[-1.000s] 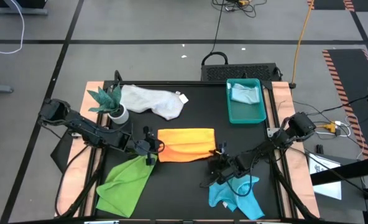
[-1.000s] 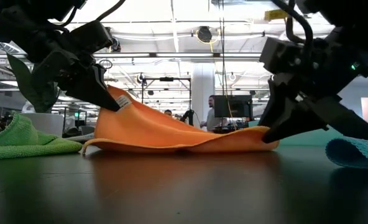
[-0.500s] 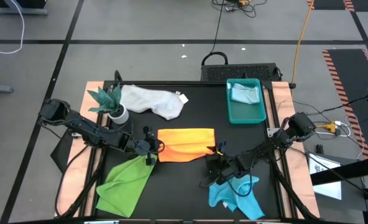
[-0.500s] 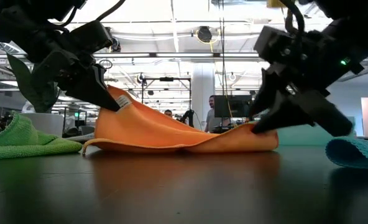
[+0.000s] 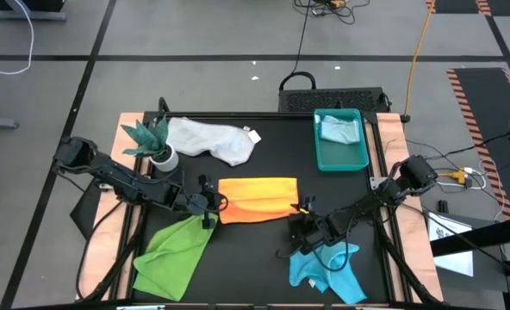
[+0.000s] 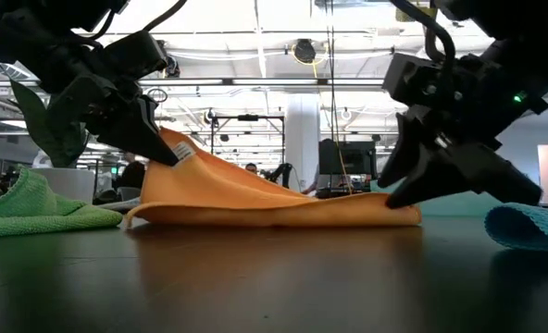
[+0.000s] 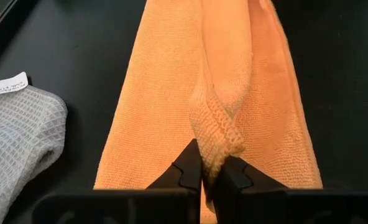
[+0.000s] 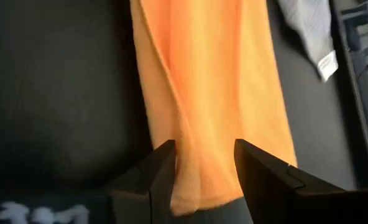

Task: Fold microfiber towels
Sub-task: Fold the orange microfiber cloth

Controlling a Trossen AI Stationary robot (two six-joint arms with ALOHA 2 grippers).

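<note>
Where the high view looks down on the black table (image 5: 255, 250), the orange towel (image 5: 257, 200) lies folded near the middle as a long strip, its long axis running left to right. The left gripper (image 5: 215, 205) sits at the strip's left end and the right gripper (image 5: 300, 217) at its right end, near the front corner. The white-grey towel (image 5: 212, 139) lies crumpled behind it beside the plant (image 5: 152, 142), the pale blue towel (image 5: 338, 129) rests in the teal tray (image 5: 341, 159), the lime green towel (image 5: 173, 251) spreads at front left, and the turquoise-blue towel (image 5: 324, 270) is bunched at front right, under the right arm.

In the low view, the orange towel (image 6: 255, 199) rises at its left end, where the left gripper (image 6: 168, 148) pinches a lifted corner clear of the table. Its right end lies flat under the right gripper (image 6: 405, 194).

In the left wrist view, the left gripper (image 7: 213, 174) is closed tight on a puckered fold of the orange towel (image 7: 165, 93), which stretches lengthwise away from the fingers (image 7: 187, 171). A part of the white-grey towel (image 7: 16, 137) shows beside it.

In the right wrist view, the right gripper (image 8: 202, 180) stands spread, one finger on each side of the end of the orange towel (image 8: 209, 81); the fingers (image 8: 258, 174) straddle the cloth without clamping it, and the strip runs lengthwise away from them.
</note>
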